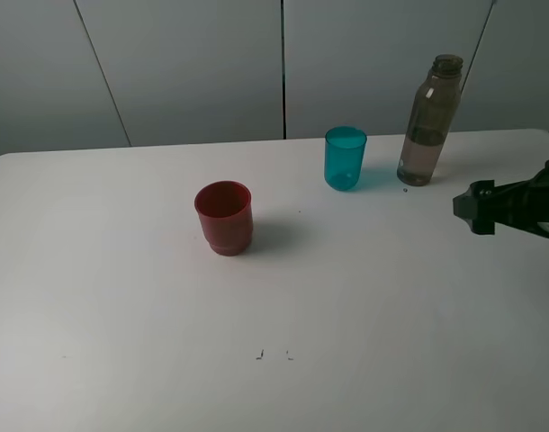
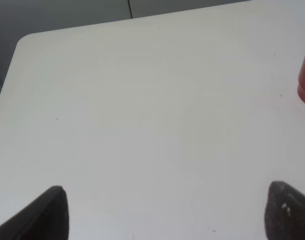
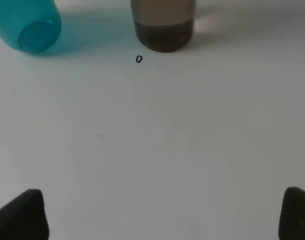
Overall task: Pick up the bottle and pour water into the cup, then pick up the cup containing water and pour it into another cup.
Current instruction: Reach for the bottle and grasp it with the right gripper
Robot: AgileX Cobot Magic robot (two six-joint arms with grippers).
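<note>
Bottle (image 1: pixel 427 121): upright at the far right of the table (image 1: pixel 121 297), tallest thing we see. The lower part looks darker, like liquid. We cannot tell whether the neck is capped.
Teal cup (image 1: pixel 345 158): upright, mouth up, near the bottle on its left in the high view and not touching it. It sits on the same far strip of the table.
Red cup (image 1: pixel 224 218): upright, mouth up, well apart from the teal cup. It is nearer the front and further left, roughly mid-table.
Right gripper (image 1: pixel 468 207): comes in at the right edge of the high view, in front of the bottle and clear of it. In its wrist view we see both fingertips (image 3: pixel 22 215) spread wide with only table surface between them. The bottle base and teal cup lie ahead.
Left gripper (image 2: pixel 165 215): outside the high view. Its wrist view shows the fingers wide apart over white table, with the red cup cut off at the frame edge.
Ring mark (image 3: pixel 138 59): small dark loop on the table just in front of the bottle base.
Front marks (image 1: pixel 259 355): two tiny dark ticks near the front middle.
Wall (image 1: pixel 184 63): grey panels behind the table.
</note>
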